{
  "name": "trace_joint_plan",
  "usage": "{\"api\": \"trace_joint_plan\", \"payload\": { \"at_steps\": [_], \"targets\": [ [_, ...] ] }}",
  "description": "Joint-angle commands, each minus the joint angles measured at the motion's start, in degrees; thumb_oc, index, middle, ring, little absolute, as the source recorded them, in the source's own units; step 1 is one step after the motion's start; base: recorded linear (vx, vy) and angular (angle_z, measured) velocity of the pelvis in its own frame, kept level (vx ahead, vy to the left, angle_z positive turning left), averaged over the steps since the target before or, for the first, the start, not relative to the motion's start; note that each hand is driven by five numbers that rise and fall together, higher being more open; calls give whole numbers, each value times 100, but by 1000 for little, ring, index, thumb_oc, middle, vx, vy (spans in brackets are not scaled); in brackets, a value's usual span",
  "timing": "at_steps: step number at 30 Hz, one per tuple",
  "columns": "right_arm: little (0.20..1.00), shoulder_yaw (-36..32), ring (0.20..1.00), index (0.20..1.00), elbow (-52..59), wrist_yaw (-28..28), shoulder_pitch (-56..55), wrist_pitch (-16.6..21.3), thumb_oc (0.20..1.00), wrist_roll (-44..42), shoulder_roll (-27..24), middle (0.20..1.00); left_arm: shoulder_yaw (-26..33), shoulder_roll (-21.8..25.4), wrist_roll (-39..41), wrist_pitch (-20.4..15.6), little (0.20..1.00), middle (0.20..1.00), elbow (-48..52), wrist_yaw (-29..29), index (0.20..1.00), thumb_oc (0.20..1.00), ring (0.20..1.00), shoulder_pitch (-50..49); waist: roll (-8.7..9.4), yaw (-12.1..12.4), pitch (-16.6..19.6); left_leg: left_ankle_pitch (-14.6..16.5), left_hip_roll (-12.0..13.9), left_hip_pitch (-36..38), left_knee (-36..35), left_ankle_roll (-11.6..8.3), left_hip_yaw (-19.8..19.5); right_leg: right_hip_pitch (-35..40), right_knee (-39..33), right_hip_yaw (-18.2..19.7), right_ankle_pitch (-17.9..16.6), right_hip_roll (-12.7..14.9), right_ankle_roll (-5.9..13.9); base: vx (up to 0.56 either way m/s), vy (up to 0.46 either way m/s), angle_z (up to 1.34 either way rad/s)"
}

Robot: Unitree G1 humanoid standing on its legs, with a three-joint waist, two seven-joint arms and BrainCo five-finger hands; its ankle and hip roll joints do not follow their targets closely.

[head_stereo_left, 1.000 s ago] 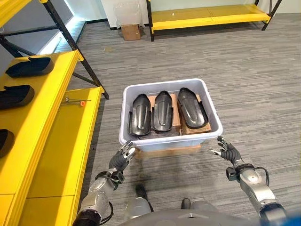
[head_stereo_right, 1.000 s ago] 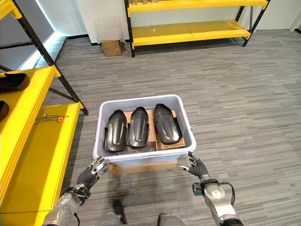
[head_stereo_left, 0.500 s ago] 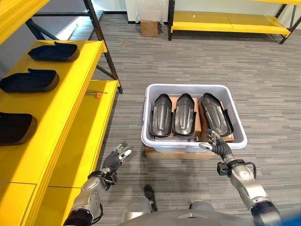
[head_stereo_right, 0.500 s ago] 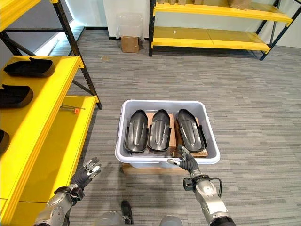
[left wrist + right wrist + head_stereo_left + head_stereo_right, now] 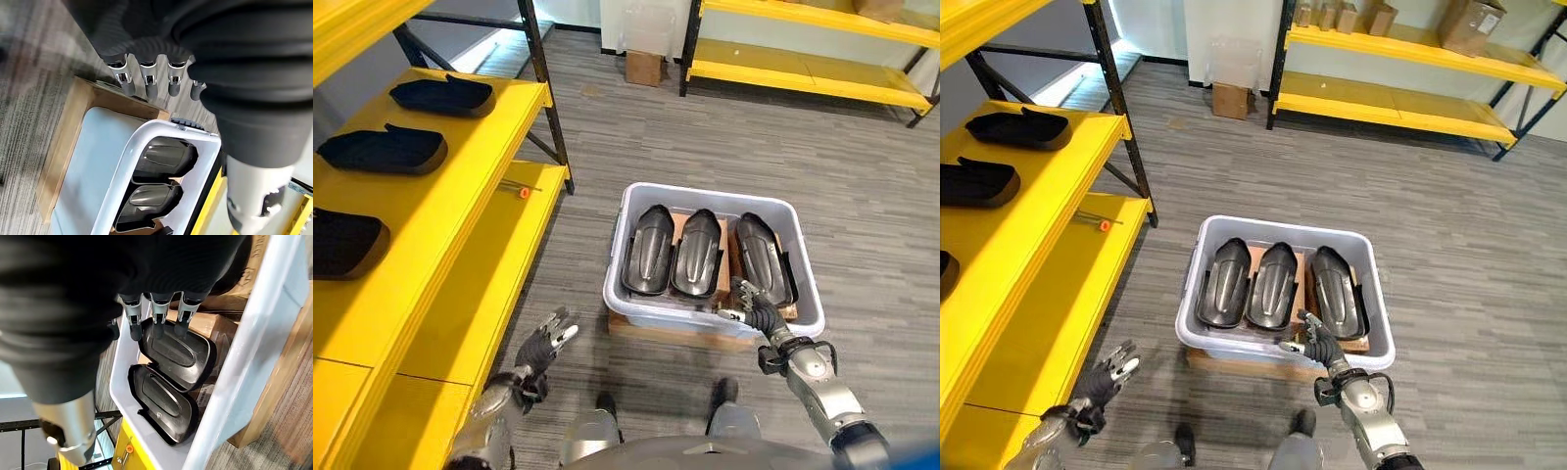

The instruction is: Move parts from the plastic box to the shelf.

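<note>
A light grey plastic box [image 5: 710, 189] stands on the floor with three black shell-shaped parts side by side in it [image 5: 649, 250] [image 5: 698, 253] [image 5: 764, 257]. My right hand [image 5: 751, 311] is open over the box's near rim, with its fingers [image 5: 154, 318] straight and just above the right-hand part [image 5: 176, 347], holding nothing. My left hand [image 5: 546, 345] is open and hangs over the floor, left of the box and beside the yellow shelf [image 5: 440, 225]. Three more black parts lie on that shelf [image 5: 442, 95] [image 5: 384, 150] [image 5: 342, 243].
The box rests on a low wooden board [image 5: 666, 333]. A small tool with an orange tip [image 5: 521, 191] lies on the shelf's lower board. A black shelf post [image 5: 543, 88] stands near it. A cardboard carton [image 5: 643, 67] and another yellow shelf [image 5: 803, 69] are at the back.
The view has shifted as the robot moved. My right hand has gone from the floor right of the box to its near rim. My left hand now sits further left of the box.
</note>
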State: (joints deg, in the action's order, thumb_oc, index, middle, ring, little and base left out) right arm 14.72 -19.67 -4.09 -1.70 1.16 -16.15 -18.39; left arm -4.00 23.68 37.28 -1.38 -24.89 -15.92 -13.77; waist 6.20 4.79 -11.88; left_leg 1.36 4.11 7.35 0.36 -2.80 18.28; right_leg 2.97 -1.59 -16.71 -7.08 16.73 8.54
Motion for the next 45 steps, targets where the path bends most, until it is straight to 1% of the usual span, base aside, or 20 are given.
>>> {"api": "trace_joint_plan", "payload": {
  "at_steps": [1,2,7,12,14,17,18,19,20,23,26,27,29,31,32,33,35,39,42,45],
  "targets": [
    [1000,-171,1000,1000,214,176,287,144,1000,182,-367,1000,-78,-167,-158,-71,1000,1000,450,-167,1000,1000,1000,296,-511,-63,103,-192,525,-226,24,-123,-425,92,594,-162,632,-268,25,133,-122,-20],
    [1000,-177,1000,1000,239,261,360,179,1000,231,-417,1000,-48,-173,-88,-65,1000,1000,519,-129,1000,1000,1000,232,-538,-37,117,-211,565,-230,49,-153,-475,147,616,-205,725,-312,-49,115,-97,3],
    [1000,-215,1000,1000,207,425,713,389,1000,321,-648,1000,-25,-135,-34,-192,1000,1000,636,-100,1000,1000,1000,176,-579,44,98,-224,602,-314,177,-191,-594,163,722,-212,853,-393,-170,68,-34,-2],
    [1000,-277,1000,1000,152,637,1342,625,1000,312,-969,1000,-82,54,40,-269,1000,1000,954,9,1000,1000,1000,290,-635,174,-49,-260,628,-536,307,-216,-733,-49,951,-212,907,-411,-201,37,-8,6],
    [1000,-306,1000,1000,141,751,1584,599,1000,290,-1039,1000,-118,135,84,-285,1000,1000,1075,59,1000,1000,1000,385,-655,222,-129,-246,620,-648,370,-206,-747,-186,1042,-219,902,-384,-183,-13,-3,4],
    [1000,-382,1000,1000,-16,1002,2126,500,1000,382,-1187,1000,-177,318,166,-329,1000,1000,1288,173,1000,1000,1000,609,-704,301,-348,-206,607,-913,516,-198,-774,-469,1212,-211,901,-328,-158,-115,-15,9],
    [1000,-378,1000,1000,-209,1175,2646,372,1000,353,-1306,1000,-228,458,291,-382,1000,1000,1401,256,1000,1000,1000,890,-756,364,-578,-211,593,-1171,579,-198,-801,-725,1310,-207,893,-294,-149,-256,-28,14],
    [1000,-374,1000,1000,-262,1220,2778,338,1000,338,-1340,1000,-242,490,317,-399,1000,1000,1426,274,1000,1000,1000,968,-770,380,-640,-216,591,-1238,595,-202,-807,-785,1328,-209,890,-286,-149,-224,-19,17],
    [1000,-370,1000,1000,-289,1232,2838,331,1000,327,-1351,1000,-246,500,328,-404,1000,1000,1435,281,1000,1000,1000,1000,-775,385,-664,-217,590,-1267,603,-202,-810,-814,1340,-210,890,-283,-149,-135,-15,18],
    [1000,-359,1000,1000,-613,1372,3432,422,1000,150,-1487,1000,-336,613,463,-486,1000,1000,1587,443,1000,1000,1000,1322,-861,447,-962,-257,584,-1573,660,-205,-838,-1128,1463,-214,889,-241,-143,-170,-19,7],
    [1000,-440,1000,1000,-910,1479,3821,342,1000,4,-1589,1000,-410,659,585,-529,1000,1000,1754,607,1000,1000,1000,1545,-937,487,-1220,-277,587,-1880,792,-202,-863,-1442,1646,-217,909,-195,-163,-134,-29,6],
    [1000,-467,1000,1000,-1041,1608,3965,237,1000,-46,-1648,1000,-427,656,623,-472,1000,1000,1883,670,1000,1000,1000,1618,-972,504,-1337,-283,594,-2033,868,-201,-866,-1603,1748,-220,924,-162,-176,-159,-37,3],
    [1000,-612,1000,1000,-1359,2100,4129,101,1000,-164,-1712,1000,-477,650,592,-300,1000,1000,2102,801,1000,1000,1000,1728,-1038,501,-1555,-299,599,-2311,983,-179,-839,-1919,1946,-213,965,-122,-205,-156,-31,0],
    [1000,-684,1000,1000,-1476,2504,4171,180,1000,-21,-1701,1000,-555,623,606,-324,1000,1000,2100,878,1000,1000,1000,1770,-1084,462,-1694,-312,598,-2409,1008,-161,-787,-2060,2011,-192,969,-123,-214,-94,1,0],
    [1000,-707,1000,1000,-1472,2602,4174,205,1000,110,-1659,1000,-617,588,608,-374,1000,1000,2076,925,1000,1000,1000,1807,-1107,418,-1762,-302,591,-2449,1035,-148,-748,-2137,2046,-175,972,-126,-219,-64,27,-8],
    [1000,-702,1000,1000,-1409,2754,4155,141,1000,172,-1627,1000,-657,549,594,-384,1000,1000,2077,973,1000,1000,1000,1829,-1126,378,-1791,-293,591,-2468,1056,-141,-711,-2188,2072,-149,976,-132,-230,-49,58,-15],
    [1000,-710,1000,1000,-1338,2728,4099,47,1000,265,-1550,1000,-689,501,625,-388,1000,1000,2068,1029,1000,1000,1000,1837,-1150,315,-1791,-265,598,-2525,1100,-143,-646,-2298,2123,-107,996,-132,-242,-16,50,-14],
    [1000,-604,1000,1000,-1090,2401,3901,-214,1000,173,-1437,1000,-669,425,570,-328,1000,1000,2071,1022,1000,1000,1000,1814,-1148,257,-1791,-260,602,-2541,1108,-143,-576,-2384,2166,-63,1003,-131,-254,-1,14,-10],
    [1000,-517,1000,1000,-987,2160,3773,-170,1000,126,-1361,1000,-666,389,519,-339,1000,1000,2032,1008,1000,1000,1000,1774,-1136,231,-1791,-247,605,-2519,1114,-136,-542,-2388,2174,-43,1008,-137,-262,0,0,0],
    [1000,-438,1000,1000,-846,2024,3715,-116,1000,137,-1295,1000,-661,366,515,-224,1000,1000,2032,847,1000,1000,1000,1746,-1135,214,-1791,-245,604,-2500,1121,-137,-517,-2392,2183,-30,1003,-138,-261,0,0,0]
  ]
}}
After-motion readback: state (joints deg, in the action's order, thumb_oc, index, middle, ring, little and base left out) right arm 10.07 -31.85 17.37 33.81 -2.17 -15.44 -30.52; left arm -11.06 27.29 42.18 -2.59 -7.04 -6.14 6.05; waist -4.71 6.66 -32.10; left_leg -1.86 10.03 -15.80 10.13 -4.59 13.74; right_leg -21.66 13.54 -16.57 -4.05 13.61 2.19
